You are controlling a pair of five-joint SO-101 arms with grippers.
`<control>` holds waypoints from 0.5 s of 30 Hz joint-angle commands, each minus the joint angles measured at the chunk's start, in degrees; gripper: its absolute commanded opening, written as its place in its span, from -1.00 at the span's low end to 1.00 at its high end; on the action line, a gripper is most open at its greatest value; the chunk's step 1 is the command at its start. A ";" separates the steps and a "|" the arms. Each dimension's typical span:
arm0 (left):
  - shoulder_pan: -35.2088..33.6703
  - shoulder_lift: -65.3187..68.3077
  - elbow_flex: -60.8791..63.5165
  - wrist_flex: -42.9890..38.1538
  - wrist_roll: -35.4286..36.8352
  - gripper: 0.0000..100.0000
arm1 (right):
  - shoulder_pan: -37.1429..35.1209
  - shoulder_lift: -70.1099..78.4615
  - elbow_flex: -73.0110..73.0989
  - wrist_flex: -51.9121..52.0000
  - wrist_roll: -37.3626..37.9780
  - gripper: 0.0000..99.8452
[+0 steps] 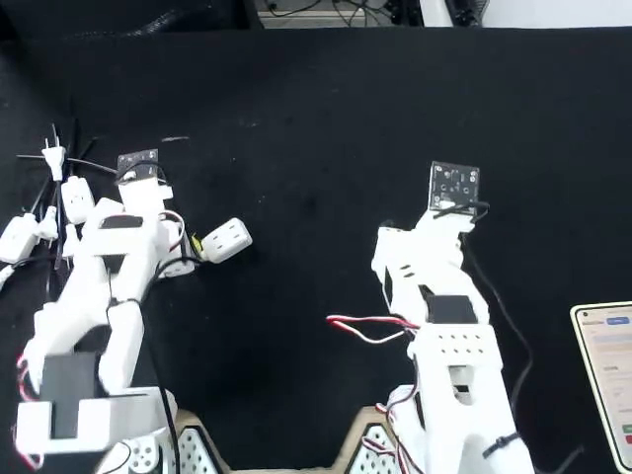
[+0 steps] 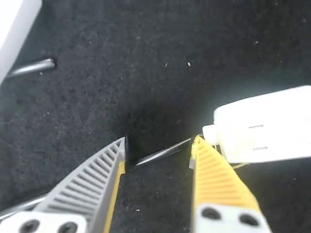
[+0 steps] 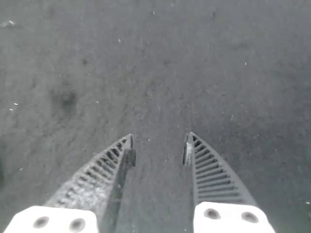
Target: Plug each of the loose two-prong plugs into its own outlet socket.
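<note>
Yellow-and-grey left pincer [image 2: 158, 145]: about half open, tips down close to the black cloth [image 2: 146, 58], holding nothing
Thin black cord [image 2: 160, 154]: lies slantwise across the gap between the two tips, not pinched
Outlet socket [image 2: 265, 126]: white block just beside the yellow side of the left pincer, outside the gap, two slots showing on its face; its long axis runs across the pincer's reach, not along it
Loose plugs [image 1: 54, 158]: bunched at the far left of the cloth in the high view, on the opposite side of the left arm from the socket, prongs pointing several ways
Right pincer [image 3: 158, 143]: also partly open, over bare cloth, well apart from socket and plugs alike
Nearer arm: the left one, clearly, to both the plugs and the socket
What the next move turns on: as I judge it, the left pincer sits on the socket's side, so a plug must be fetched from the other side of the arm and brought prongs-first to those slots; the cord under the tips could snag
</note>
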 commanded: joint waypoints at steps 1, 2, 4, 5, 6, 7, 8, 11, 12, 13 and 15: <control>-0.57 -9.67 6.90 -6.42 0.35 -0.56 | -0.97 -8.31 -4.88 5.71 0.09 -0.67; -0.57 -12.92 9.19 -7.65 0.35 -0.55 | -1.23 -11.03 -4.97 7.12 0.09 -0.67; -0.48 -17.93 12.35 -8.88 0.35 -0.55 | -3.16 -16.57 -4.79 8.79 0.09 -0.67; -0.48 -19.78 13.41 -8.70 0.35 -0.55 | -4.57 -18.95 -4.35 8.97 0.09 -0.67; -0.40 -20.92 14.20 -8.70 0.35 -0.55 | -6.24 -21.23 -3.74 8.62 0.09 -0.67; -0.40 -21.54 14.64 -8.70 0.35 -0.55 | -8.26 -22.90 -3.21 8.00 0.18 -0.67; -0.40 -21.54 14.73 -8.70 0.35 -0.55 | -10.55 -24.04 -2.68 6.77 0.26 -0.67; -0.48 -20.22 14.37 -9.14 0.70 -0.55 | -16.79 -23.34 -0.66 -0.44 5.71 -0.67; -0.48 -19.69 13.85 -9.14 0.79 -0.55 | -17.93 -22.20 0.13 -3.43 8.00 -0.67; -0.84 -18.99 13.32 -9.14 0.88 -0.55 | -18.46 -20.70 0.66 -6.15 9.67 -0.67; -2.42 -17.58 12.26 -10.55 1.93 -0.56 | -18.46 -16.75 1.54 -10.73 10.99 -0.67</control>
